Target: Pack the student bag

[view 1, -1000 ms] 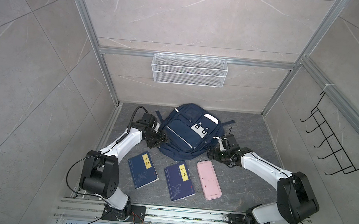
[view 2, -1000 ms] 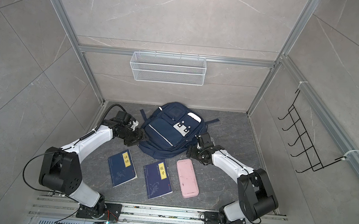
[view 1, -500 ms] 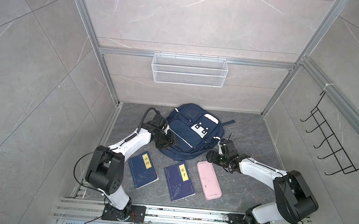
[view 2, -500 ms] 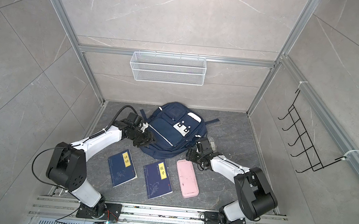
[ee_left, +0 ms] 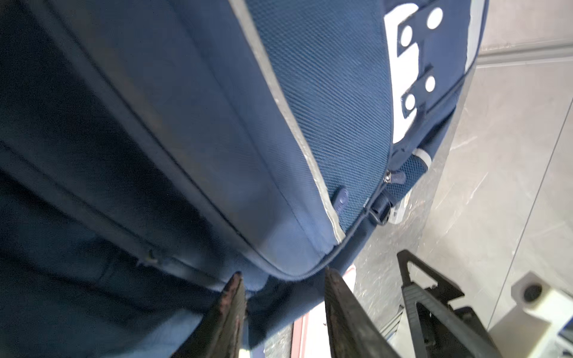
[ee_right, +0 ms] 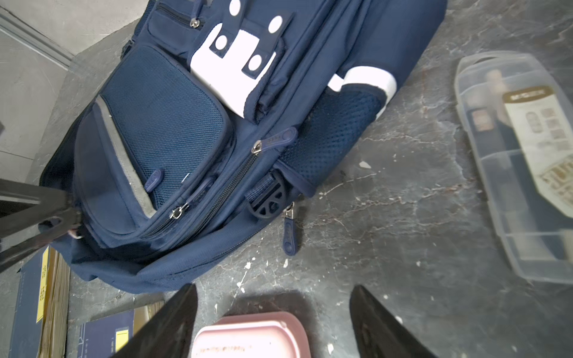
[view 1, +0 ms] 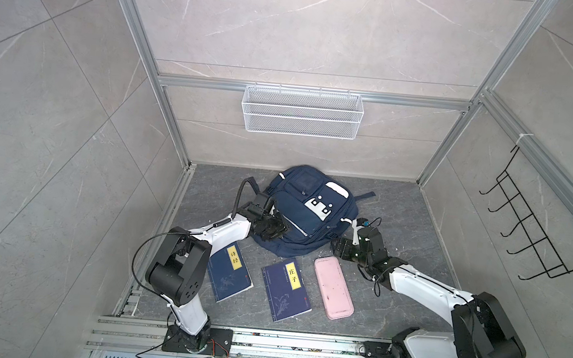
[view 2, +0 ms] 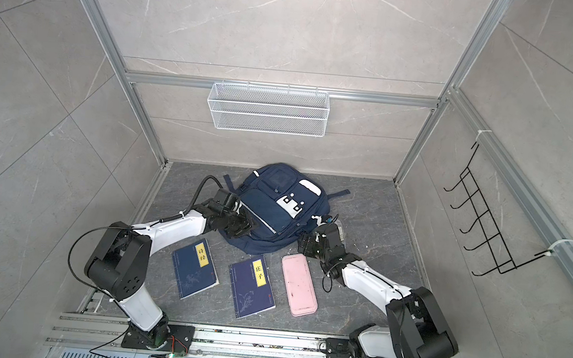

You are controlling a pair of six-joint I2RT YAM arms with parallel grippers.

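Looking down at a navy backpack lying front-up toward the far middle of the dark tabletop, white patches and a silver stripe facing up, one strap poking out on the far right. Got the left end effector parked right up against its near-left edge, with a fold of blue fabric sitting between the fingers in the left wrist view, gap neither wide nor narrow. Can't call that a proper pinch or just a loose straddle. Found the right end effector just off the near-right corner, clear of the fabric, spread wide, nothing between the fingers but bare tabletop and the far end of a pink case. Also spotted a zip pull hanging off the near-right side and lying flat on the tabletop. Lined up nearer than the backpack, left to right: a left book and a middle book, both navy with yellow labels, then that pink case, all flat and apart from one another. Tucked just right of the backpack: a clear plastic box. Up on the far wall, a white wire basket; over on the right wall, a black hook rack.
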